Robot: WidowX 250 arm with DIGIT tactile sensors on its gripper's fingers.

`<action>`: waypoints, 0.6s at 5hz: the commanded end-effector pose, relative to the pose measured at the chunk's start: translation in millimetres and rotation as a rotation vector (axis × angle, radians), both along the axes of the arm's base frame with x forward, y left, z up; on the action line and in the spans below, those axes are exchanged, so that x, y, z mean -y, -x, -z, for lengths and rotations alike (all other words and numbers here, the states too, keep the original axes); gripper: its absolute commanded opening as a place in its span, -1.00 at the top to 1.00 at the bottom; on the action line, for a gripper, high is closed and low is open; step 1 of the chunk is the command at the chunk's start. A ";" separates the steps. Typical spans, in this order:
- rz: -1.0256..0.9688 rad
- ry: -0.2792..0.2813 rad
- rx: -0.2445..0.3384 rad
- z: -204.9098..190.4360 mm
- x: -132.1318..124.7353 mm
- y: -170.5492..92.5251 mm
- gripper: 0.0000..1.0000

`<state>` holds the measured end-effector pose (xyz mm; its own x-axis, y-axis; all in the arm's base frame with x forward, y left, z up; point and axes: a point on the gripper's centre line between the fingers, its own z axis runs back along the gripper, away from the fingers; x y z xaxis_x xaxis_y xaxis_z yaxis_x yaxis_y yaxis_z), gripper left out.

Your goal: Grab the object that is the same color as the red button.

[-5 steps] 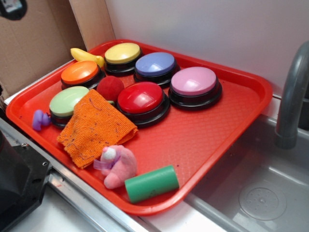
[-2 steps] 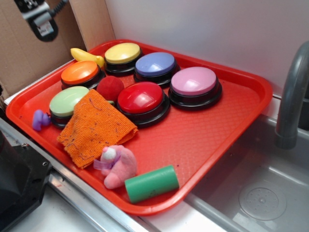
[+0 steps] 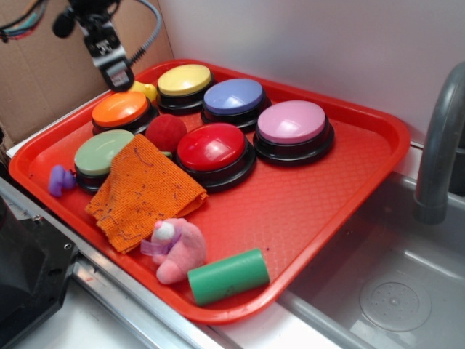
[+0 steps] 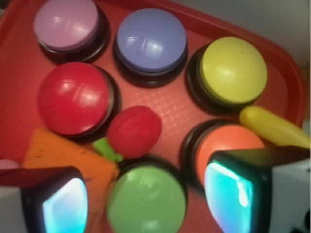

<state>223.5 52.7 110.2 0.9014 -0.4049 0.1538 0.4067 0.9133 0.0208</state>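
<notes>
Wrist view: tool (image 4: 146,194) jaws spread wide, nothing held, hovering above back-left button cluster. Plush ball (image 4: 134,131) sits on tray (image 3: 305,203), wedged between red button (image 4: 74,97), green button (image 4: 146,199), orange button (image 4: 221,145); touching or nearly touching red one. Orange cloth (image 3: 142,190) just beside. Advice: centre over ball, descend straight, jaws aligned across free gaps, avoid button domes. Ball fuzzy, soft, compressible, so firm pinch fine. Buttons glossy hard plastic, rounded; pads would likely slip off them.

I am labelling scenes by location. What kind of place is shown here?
Probably a toy kitchen set up for robot tests: a grey sink basin with a faucet, a red tray beside it, and cardboard behind.
</notes>
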 end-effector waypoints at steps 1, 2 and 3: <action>0.206 -0.014 0.020 34.3 13.1 -38.6 -1.00; 0.264 0.050 0.027 44.6 16.4 -41.8 -1.00; 0.338 0.088 0.016 47.0 19.1 -34.4 -1.00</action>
